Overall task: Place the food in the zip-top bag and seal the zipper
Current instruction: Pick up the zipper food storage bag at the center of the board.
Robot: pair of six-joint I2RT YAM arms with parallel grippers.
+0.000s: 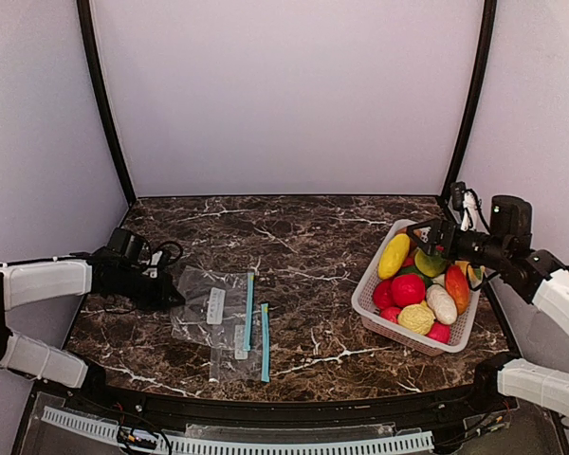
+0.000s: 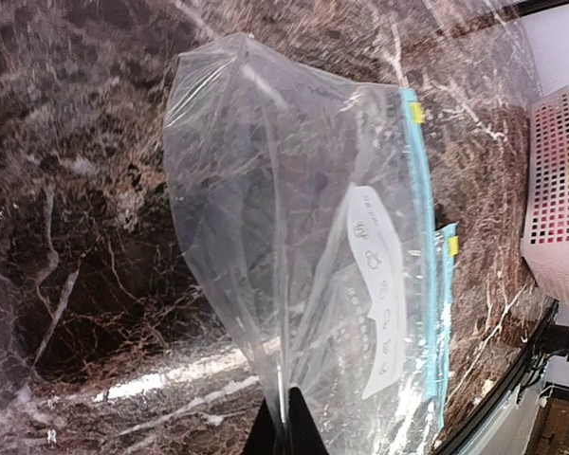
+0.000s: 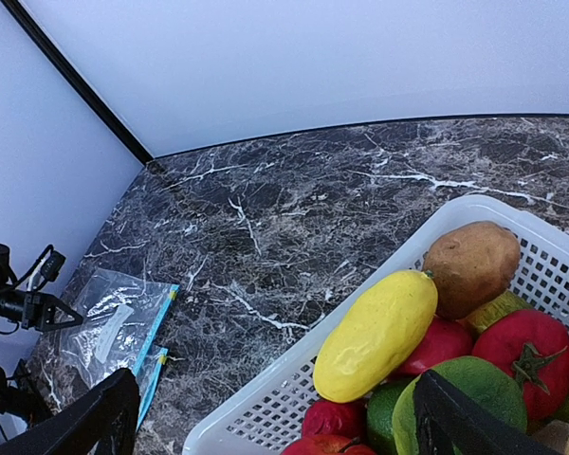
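Two clear zip-top bags with blue zippers lie on the marble table; the larger one [image 1: 211,305] overlaps a smaller one [image 1: 239,351]. My left gripper [image 1: 167,291] is shut on the larger bag's [image 2: 294,256] left edge, pinching the plastic between its fingertips [image 2: 286,427]. The food [image 1: 419,284] fills a white slotted basket [image 1: 391,325] at the right: a long yellow fruit [image 3: 377,334], a brown potato [image 3: 471,266], red and green pieces. My right gripper [image 1: 425,232] is open and empty, hovering over the basket's far end; its fingers [image 3: 95,417] frame the yellow fruit.
Black frame poles stand at the back corners [image 1: 102,100]. Pale walls enclose the table on three sides. A black rail [image 1: 266,403] runs along the table's near edge. The basket's rim [image 3: 379,284] lies under my right gripper.
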